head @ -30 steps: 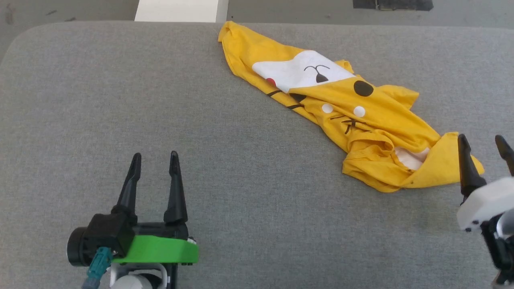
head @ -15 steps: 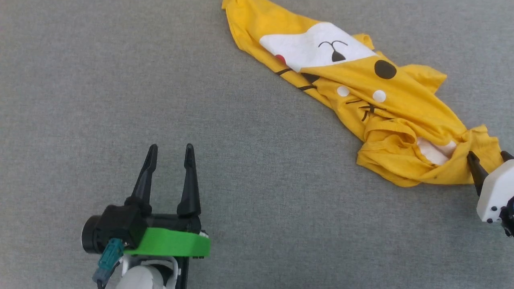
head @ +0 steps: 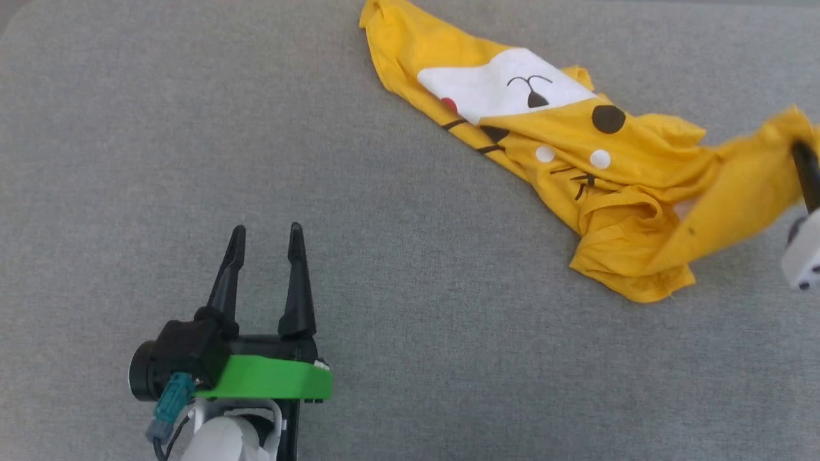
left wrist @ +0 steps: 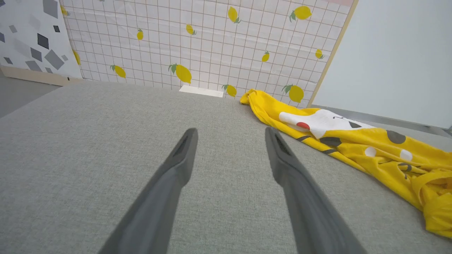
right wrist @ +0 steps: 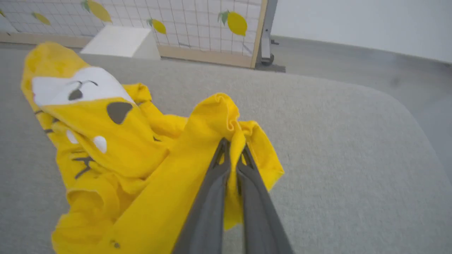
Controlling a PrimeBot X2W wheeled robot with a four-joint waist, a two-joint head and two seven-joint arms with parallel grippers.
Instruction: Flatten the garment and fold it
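Two tools: right tool (right wrist: pixel 233 144) clenched on garment (head: pixel 640 166) corner (lifted off grey tabletop (head: pixel 128 160)); left tool (head: pixel 267 227) released, hovering well apart.

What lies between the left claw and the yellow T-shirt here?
That stretch is bare grey cushion: the head view shows it between the open left claw and the T-shirt, and the left wrist view agrees.

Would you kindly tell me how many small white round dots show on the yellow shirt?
2. On the garment, the left white dot and the right white dot sit side by side below the black dot; folds may hide others.
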